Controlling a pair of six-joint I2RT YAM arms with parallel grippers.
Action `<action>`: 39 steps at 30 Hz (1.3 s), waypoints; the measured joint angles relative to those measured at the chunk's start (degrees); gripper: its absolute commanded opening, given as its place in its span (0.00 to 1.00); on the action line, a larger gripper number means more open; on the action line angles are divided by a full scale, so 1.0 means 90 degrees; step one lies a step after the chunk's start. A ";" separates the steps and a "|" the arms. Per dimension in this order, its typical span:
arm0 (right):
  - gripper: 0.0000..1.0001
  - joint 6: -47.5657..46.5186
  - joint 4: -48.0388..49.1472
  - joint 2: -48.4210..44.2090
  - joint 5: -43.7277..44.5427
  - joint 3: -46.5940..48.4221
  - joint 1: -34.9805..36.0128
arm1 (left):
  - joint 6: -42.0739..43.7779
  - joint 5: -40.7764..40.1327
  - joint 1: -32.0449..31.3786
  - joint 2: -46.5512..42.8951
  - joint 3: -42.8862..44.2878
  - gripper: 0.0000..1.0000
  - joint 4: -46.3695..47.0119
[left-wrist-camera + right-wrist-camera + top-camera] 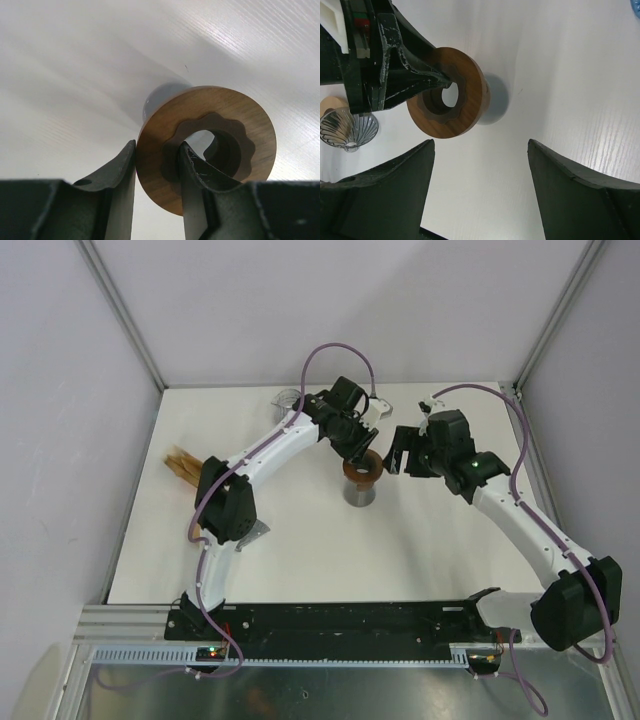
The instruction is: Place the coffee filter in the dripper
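Near the middle of the desk point(300, 560), left tool point(157, 146) clamped on a wooden ring point(220, 107), one finger through the hole, the other against the outer rim; under the ring, a grey stand point(162, 97). Just to the right of it, right tool point(480, 145) with fingers wide apart, hovering above bare desk. To the front left, ribbed glass dripper point(285, 398), well apart from the ring. At the left edge, brown coffee filter point(183, 465) bundle, untouched
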 measured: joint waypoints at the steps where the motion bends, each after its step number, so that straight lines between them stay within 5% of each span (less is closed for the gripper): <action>1: 0.80 0.0000 0.0010 0.0012 -0.0005 -0.0010 -0.0002 | 0.0000 -0.0002 -0.0002 0.0000 0.0000 0.31 0.0000; 6: 0.80 0.0000 0.0036 0.0085 -0.0056 -0.0049 -0.0015 | 0.0046 -0.0007 -0.0002 0.0000 0.0000 0.56 0.0000; 9: 0.80 0.0000 0.0039 0.0092 -0.0083 -0.0051 -0.0046 | 0.0134 -0.0012 -0.0002 0.0000 0.0000 0.62 -0.0002; 20: 0.78 -0.0063 0.0097 0.0053 0.0015 -0.0051 -0.0680 | 0.0340 -0.0010 -0.0002 -0.0005 0.0015 0.69 -0.0002; 27: 0.78 -0.0386 0.0678 0.0216 0.1180 -0.0051 -0.1353 | 0.0461 -0.0007 0.0051 -0.0248 0.0032 0.79 -0.0007; 39: 0.76 -0.1581 0.1440 0.3096 0.3366 0.1163 -0.1265 | 0.0590 0.0556 0.1120 -0.1328 -0.0260 0.89 0.0036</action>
